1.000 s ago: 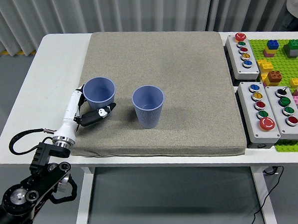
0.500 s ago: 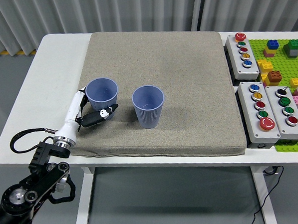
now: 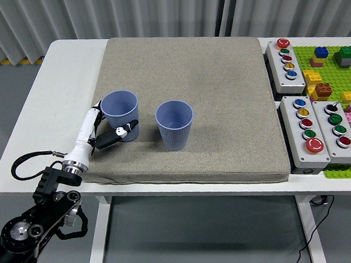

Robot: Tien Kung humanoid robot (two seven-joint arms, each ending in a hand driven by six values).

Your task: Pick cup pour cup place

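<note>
Two blue ribbed cups stand upright on the grey mat (image 3: 208, 82). The left cup (image 3: 120, 115) is held by my left hand (image 3: 108, 130), whose white and black fingers curl around its lower side. The second cup (image 3: 175, 125) stands free to the right, a short gap away from the first. My left arm comes in from the lower left corner. My right arm is out of view.
Button boxes (image 3: 286, 59) (image 3: 321, 129) line the mat's right side. A green baseplate (image 3: 331, 70) with coloured bricks lies at the far right. The white table (image 3: 50, 97) shows bare to the left of the mat.
The left cup shifted slightly right and up with my left hand around it. The right cup has not moved.
</note>
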